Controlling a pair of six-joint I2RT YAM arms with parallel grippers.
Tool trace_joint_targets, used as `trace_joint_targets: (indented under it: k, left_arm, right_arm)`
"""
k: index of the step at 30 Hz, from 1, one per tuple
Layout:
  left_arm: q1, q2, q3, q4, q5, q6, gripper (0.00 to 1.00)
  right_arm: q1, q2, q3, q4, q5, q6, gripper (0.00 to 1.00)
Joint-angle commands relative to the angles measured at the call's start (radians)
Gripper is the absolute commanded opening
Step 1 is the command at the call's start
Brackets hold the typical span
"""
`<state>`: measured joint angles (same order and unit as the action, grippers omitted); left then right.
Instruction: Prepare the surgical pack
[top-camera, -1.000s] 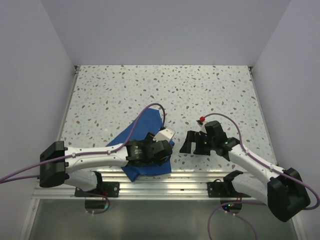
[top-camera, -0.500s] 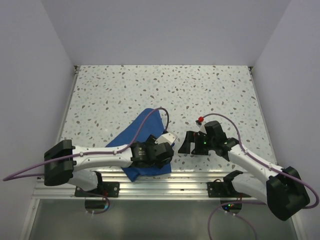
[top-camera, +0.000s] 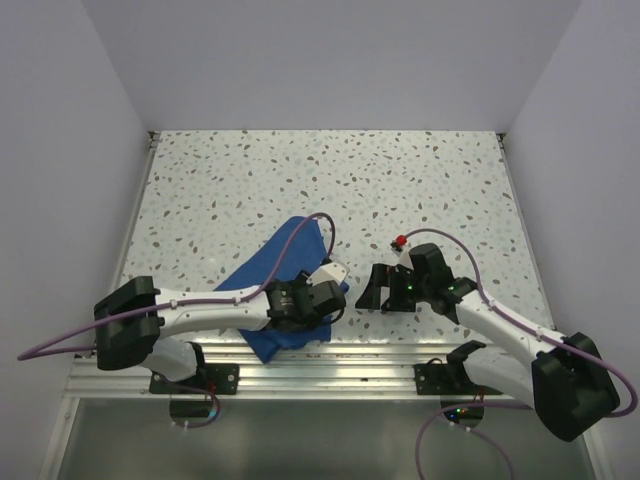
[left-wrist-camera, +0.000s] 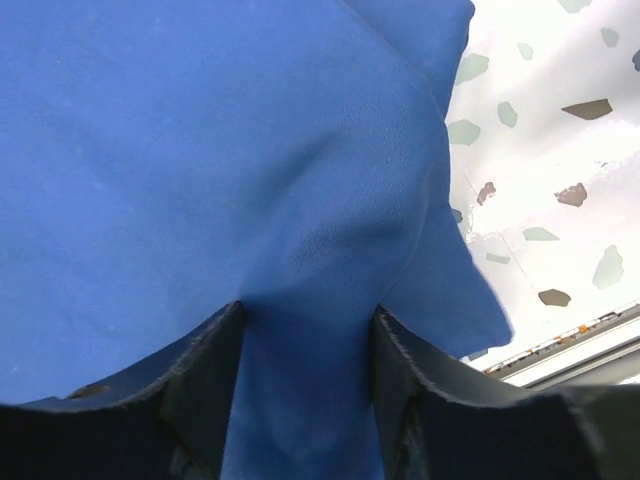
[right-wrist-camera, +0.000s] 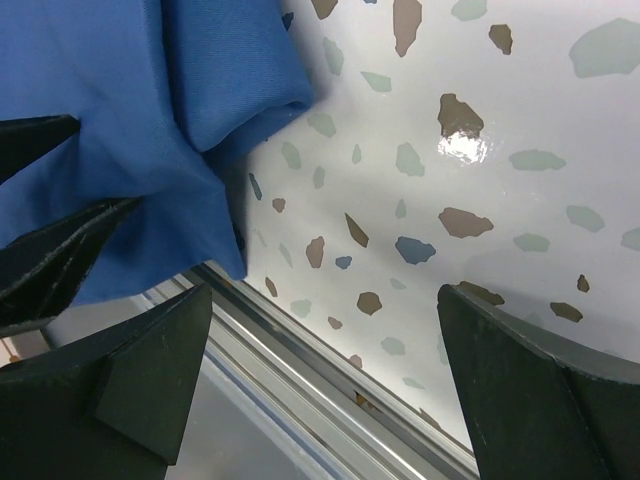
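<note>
We'll start at the left end effector (left-wrist-camera: 305, 400). Its jaws sit partway apart, astride a raised fold of the big royal-blue cloth drape (top-camera: 295, 250), and the cloth fills the gap between them. From the wrist view we honestly can't tell if it's properly pinched or just straddled.

The right end effector (right-wrist-camera: 345, 390) is wide open with nothing in it. It hovers just beside the drape's right edge, over bare speckled table (top-camera: 330, 180).

The drape itself is a crumpled heap at the near edge of the table, left of centre. Its near corner reaches the aluminium rail (top-camera: 330, 365). We don't see a tray, instruments or gauze anywhere in these views, so our guess is the step in hand is getting the drape spread out flat.

How we'd do it well:
- Make sure the left has a deep bite on that fold before moving. A shallow pinch on soft fabric will probably slip.
- Lift only a little, so the cloth peels open rather than dragging as a lump.
- Pull away from the rail, toward the open middle of the table.
- Have the right take the nearby loose edge, so the two can draw apart.
</note>
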<state>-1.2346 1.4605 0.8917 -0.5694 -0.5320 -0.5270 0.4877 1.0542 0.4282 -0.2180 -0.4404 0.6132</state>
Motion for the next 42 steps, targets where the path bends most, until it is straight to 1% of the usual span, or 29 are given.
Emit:
trace_joint_targets:
  k: [1, 5, 7, 9, 11, 13, 15, 16, 17, 18, 21, 22, 23, 25, 26, 28, 31, 33, 36, 37, 40, 42]
  left_arm:
    - [0.021, -0.031, -0.01, 0.011, -0.066, 0.016, 0.53]
    - [0.027, -0.012, -0.007, 0.006, -0.074, 0.019, 0.41]
    - [0.029, -0.008, -0.005, 0.011, -0.071, 0.022, 0.39]
    - [0.032, 0.001, 0.0, 0.016, -0.069, 0.03, 0.33]
    - [0.032, 0.008, 0.003, 0.022, -0.062, 0.042, 0.27]
    - [0.034, 0.011, 0.0, 0.029, -0.06, 0.048, 0.24]
    - [0.038, 0.017, 0.0, 0.037, -0.054, 0.055, 0.16]
    - [0.04, 0.018, 0.001, 0.036, -0.052, 0.055, 0.03]
    - [0.04, 0.02, 0.006, 0.031, -0.066, 0.053, 0.0]
    - [0.041, 0.017, 0.016, 0.026, -0.072, 0.05, 0.0]
    - [0.04, -0.011, 0.032, 0.019, -0.105, 0.042, 0.0]
    - [0.04, -0.037, 0.038, 0.016, -0.109, 0.042, 0.0]
    - [0.04, -0.049, 0.041, 0.016, -0.115, 0.044, 0.0]
    - [0.04, -0.089, 0.049, 0.019, -0.112, 0.054, 0.0]
    - [0.04, -0.106, 0.05, 0.023, -0.109, 0.065, 0.0]
    - [0.041, -0.115, 0.056, 0.025, -0.102, 0.071, 0.0]
    - [0.04, -0.129, 0.059, 0.029, -0.091, 0.081, 0.0]
    - [0.04, -0.137, 0.064, 0.029, -0.092, 0.084, 0.0]
    - [0.04, -0.141, 0.072, 0.036, -0.085, 0.09, 0.0]
    - [0.04, -0.141, 0.073, 0.036, -0.083, 0.091, 0.0]
    - [0.038, -0.144, 0.075, 0.042, -0.072, 0.096, 0.0]
    - [0.038, -0.153, 0.07, 0.049, -0.056, 0.097, 0.0]
  right_arm:
    - [-0.005, 0.004, -0.005, 0.049, -0.034, 0.008, 0.99]
    - [-0.001, 0.009, -0.006, 0.062, -0.046, 0.022, 0.99]
    - [0.003, 0.003, -0.009, 0.074, -0.047, 0.031, 0.99]
    - [0.017, 0.004, -0.009, 0.081, -0.049, 0.056, 0.99]
    - [0.037, 0.015, -0.011, 0.12, -0.066, 0.094, 0.99]
    - [0.055, 0.041, -0.016, 0.184, -0.08, 0.129, 0.99]
    - [0.106, 0.064, -0.013, 0.215, -0.072, 0.187, 0.99]
    - [0.129, 0.075, -0.011, 0.277, -0.057, 0.209, 0.99]
    - [0.184, 0.099, -0.008, 0.301, -0.04, 0.258, 0.97]
    - [0.207, 0.11, -0.008, 0.327, 0.001, 0.287, 0.96]
    - [0.259, 0.15, -0.044, 0.469, 0.04, 0.414, 0.82]
    - [0.264, 0.156, -0.061, 0.562, 0.055, 0.446, 0.76]
    - [0.27, 0.161, -0.077, 0.61, 0.063, 0.504, 0.6]
    - [0.278, 0.185, -0.098, 0.688, 0.09, 0.537, 0.49]
    - [0.288, 0.207, -0.095, 0.707, 0.095, 0.554, 0.35]
    - [0.299, 0.228, -0.088, 0.742, 0.112, 0.572, 0.19]
    - [0.331, 0.285, -0.046, 0.773, 0.117, 0.589, 0.12]
    - [0.367, 0.317, -0.014, 0.79, 0.129, 0.6, 0.11]
    - [0.416, 0.391, 0.006, 0.87, 0.152, 0.638, 0.04]
    - [0.428, 0.433, 0.01, 0.928, 0.152, 0.648, 0.02]
    - [0.46, 0.489, 0.02, 1.044, 0.15, 0.692, 0.0]
    - [0.479, 0.542, 0.029, 1.089, 0.15, 0.717, 0.0]
